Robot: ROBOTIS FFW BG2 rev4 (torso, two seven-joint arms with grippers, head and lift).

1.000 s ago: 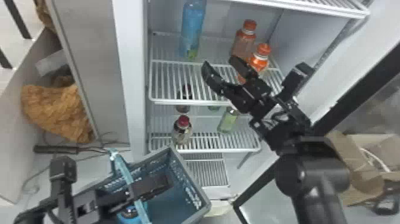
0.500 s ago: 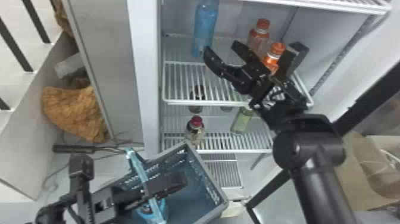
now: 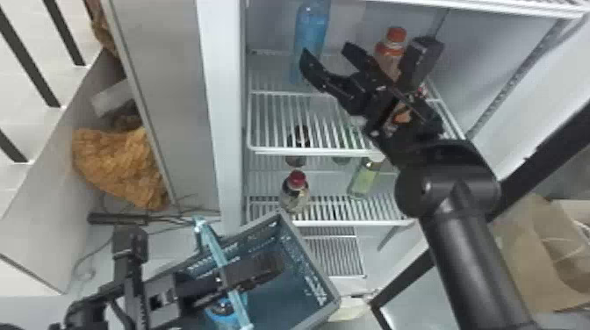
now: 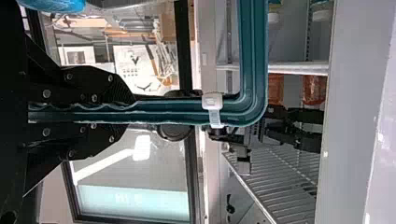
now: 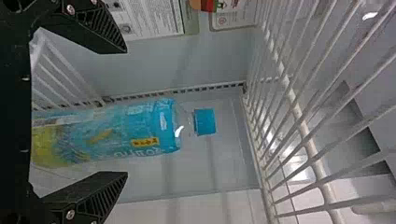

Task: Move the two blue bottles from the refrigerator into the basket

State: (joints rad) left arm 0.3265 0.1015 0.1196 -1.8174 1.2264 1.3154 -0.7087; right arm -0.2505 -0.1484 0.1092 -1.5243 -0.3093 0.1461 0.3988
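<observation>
My left gripper [image 3: 268, 266] clenches the basket handle [image 3: 214, 246]. My right gripper [image 3: 326, 49] hangs released, near the upright blue bottle [image 3: 312, 24].

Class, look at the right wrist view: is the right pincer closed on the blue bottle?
No, the right pincer has its fingers wide apart, with a gap on each side of the blue bottle.

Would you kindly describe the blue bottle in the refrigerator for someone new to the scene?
In the open refrigerator, find the wire shelf behind the right gripper. Towards its left side stands a tall bottle with a blue cap. Its blue colour sets it apart from the orange-capped bottle to its right.
</observation>
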